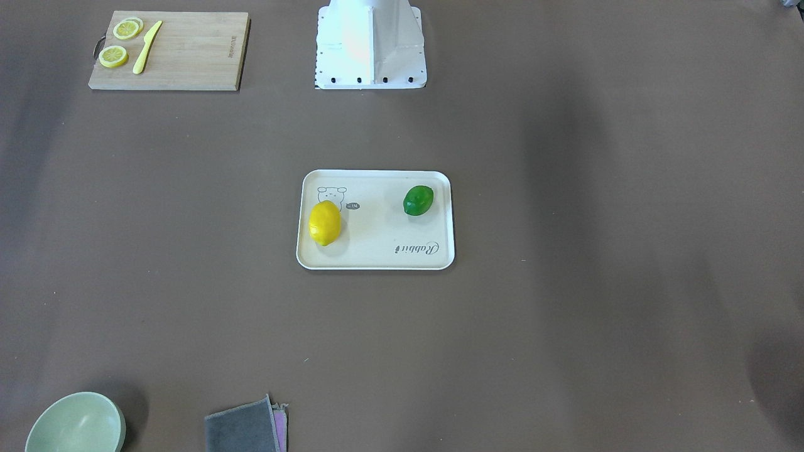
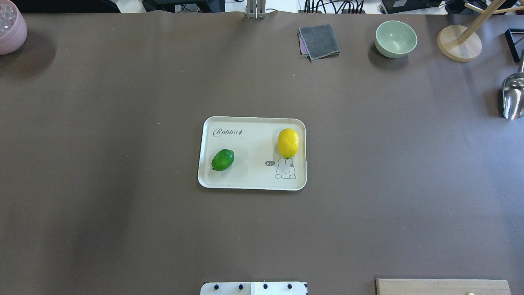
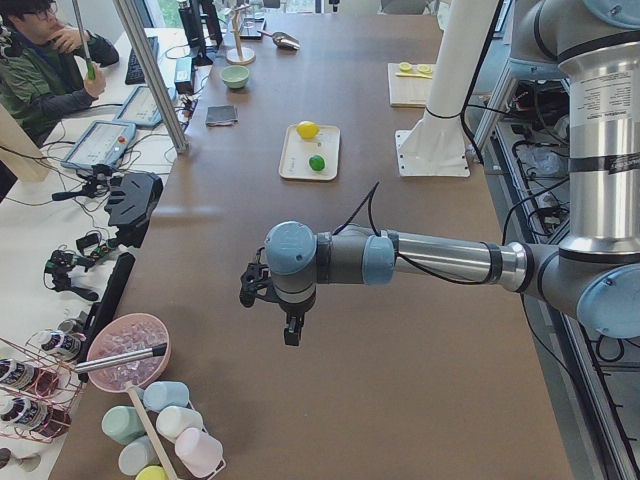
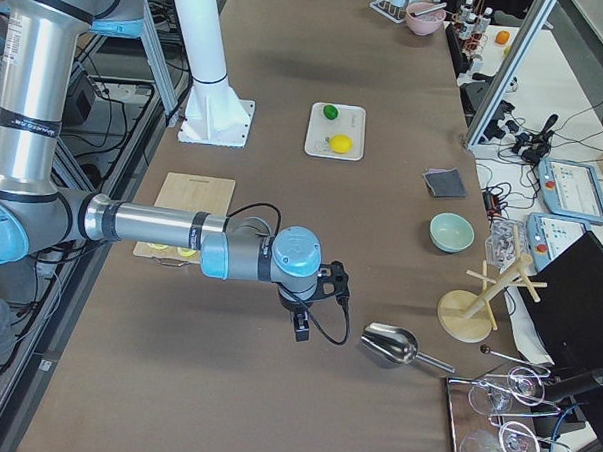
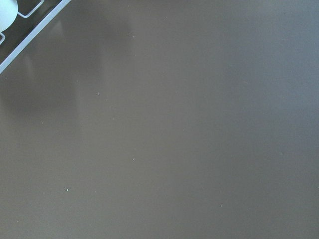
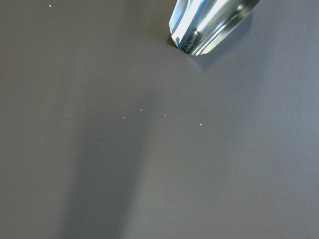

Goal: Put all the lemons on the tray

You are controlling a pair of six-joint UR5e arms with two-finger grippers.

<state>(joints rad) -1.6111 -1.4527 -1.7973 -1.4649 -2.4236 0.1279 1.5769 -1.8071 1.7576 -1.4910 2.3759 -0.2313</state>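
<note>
The cream tray with a rabbit drawing lies at the table's middle. The yellow lemon and the green lemon both lie on it, apart from each other. They also show in the front view: yellow lemon, green lemon, tray. My left gripper hangs over the table's left end, far from the tray. My right gripper hangs over the right end. Both show only in the side views, so I cannot tell whether they are open or shut.
A bamboo cutting board holds lemon slices and a yellow knife. A green bowl, grey cloth, wooden stand and metal scoop stand far right. A pink bowl is far left.
</note>
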